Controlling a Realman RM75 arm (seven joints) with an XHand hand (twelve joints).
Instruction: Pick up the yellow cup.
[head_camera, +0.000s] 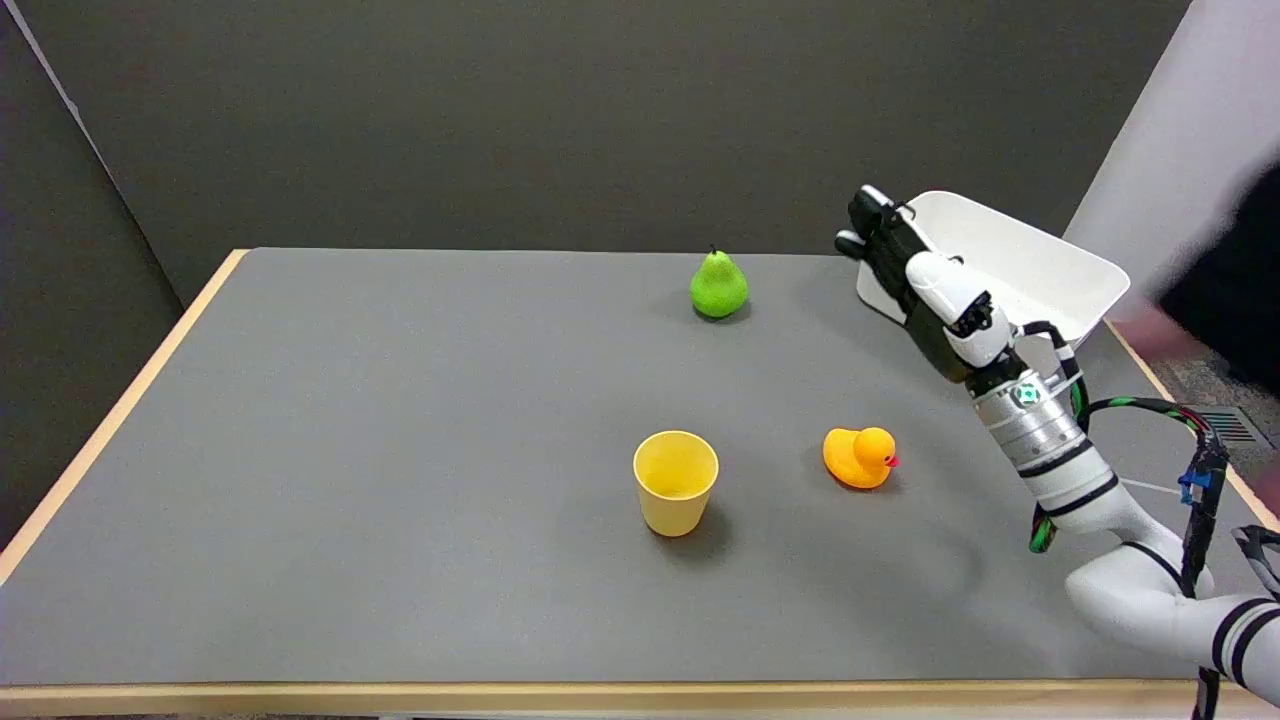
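Observation:
The yellow cup stands upright and open-topped on the grey table, a little right of the middle and toward the near side. My right hand is raised in the air at the right, well behind and to the right of the cup, not touching it. Its fingers stretch out toward the far side and hold nothing. The arm reaches in from the lower right corner.
An orange rubber duck sits just right of the cup. A green pear stands near the far edge. A white bin stands upright, set at an angle, at the far right, right behind my hand. A person's blurred arm shows at the right edge.

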